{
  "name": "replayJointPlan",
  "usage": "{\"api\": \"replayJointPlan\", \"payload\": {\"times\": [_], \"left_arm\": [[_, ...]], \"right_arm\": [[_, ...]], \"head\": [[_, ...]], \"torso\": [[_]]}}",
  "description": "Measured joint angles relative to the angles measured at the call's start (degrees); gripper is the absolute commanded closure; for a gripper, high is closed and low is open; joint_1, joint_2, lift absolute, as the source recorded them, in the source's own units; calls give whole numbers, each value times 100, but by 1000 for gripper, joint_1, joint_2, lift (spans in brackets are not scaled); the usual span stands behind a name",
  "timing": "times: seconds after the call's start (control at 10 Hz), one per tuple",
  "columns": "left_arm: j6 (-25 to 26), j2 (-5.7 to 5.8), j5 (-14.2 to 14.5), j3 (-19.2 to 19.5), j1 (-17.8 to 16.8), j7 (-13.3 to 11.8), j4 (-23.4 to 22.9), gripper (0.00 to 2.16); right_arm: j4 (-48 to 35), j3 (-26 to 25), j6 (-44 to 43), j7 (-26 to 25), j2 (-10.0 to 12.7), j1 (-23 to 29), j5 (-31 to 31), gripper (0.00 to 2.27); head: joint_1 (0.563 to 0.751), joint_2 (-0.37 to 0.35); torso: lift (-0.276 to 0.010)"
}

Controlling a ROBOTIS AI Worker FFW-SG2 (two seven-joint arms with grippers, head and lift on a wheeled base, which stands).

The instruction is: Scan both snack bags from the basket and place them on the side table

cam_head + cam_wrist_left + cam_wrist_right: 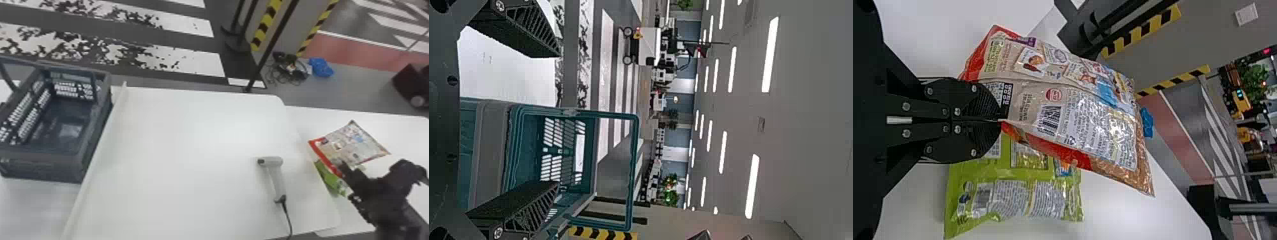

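Red-edged snack bag (pixel 356 143): over the side table (pixel 405 127), at the robot's right, one end clamped in the right gripper (pixel 344 168). In the right wrist view the two fingers were closed together on that end; the bag's printed back, with its barcode (pixel 1049 120), was in sight.

Green snack bag (pixel 332 180): on the side table, partly covered from the head camera by the red-edged one. Whether the two bags touched could not be told.

Scanner (pixel 275 175): lay on the central table (pixel 191 143), near its side-table end, its head toward the basket side and its handle toward the robot. A black cable (pixel 287 213) ran from the handle base to the near edge.

Basket (pixel 41 164): dark, with slotted walls, at the robot's left, just beside a raised white strip (pixel 102 146) along the central table's edge.

Left gripper (pixel 559 119): near the basket, fingers well apart, nothing between their tips.

Beyond the tables: a blue item (pixel 320 67) and a heap of cables (pixel 290 68) lay on the floor, near yellow-and-black striped tape (pixel 266 25). Worn white floor stripes (pixel 178 60) ran behind the central table.
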Motion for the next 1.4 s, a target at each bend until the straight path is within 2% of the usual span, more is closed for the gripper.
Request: {"api": "replayJointPlan", "payload": {"times": [0.1,0.2,0.3,0.4,0.7,0.9,1.0,1.2,1.4], "left_arm": [[0,8,16,6,-2,-1,3,87],[-1,10,27,13,-5,-1,9,87],[-1,14,30,14,-8,-1,18,87],[-1,23,35,11,-15,-1,28,87],[-1,45,65,6,-17,-1,37,87],[-1,35,66,6,0,7,19,87],[6,25,66,-1,6,36,-1,87],[82,-30,40,-95,3,168,-118,87],[333,-81,-64,-231,-15,311,-289,87]], "right_arm": [[280,-46,-144,-190,-71,-59,-58,2125],[577,-65,-396,-373,-151,-113,-174,1781],[847,-75,-636,-433,-231,-160,-339,792],[1097,-96,-912,-435,-302,-185,-493,-1],[1282,-172,-1197,-431,-324,-174,-581,46],[967,-49,-1304,-667,-248,3,-580,56],[605,149,-1487,-863,-151,187,-571,56],[-527,770,-1998,-907,219,729,-371,56],[-1625,1859,-2489,-904,547,1401,91,56]], "head": [[695,-350],[695,-350],[695,-350],[695,-350],[695,-350],[695,-350],[695,-350],[695,-350],[695,-350]], "torso": [[-75],[-75],[-75],[-75],[-75],[-75],[-75],[-75],[-75]]}}
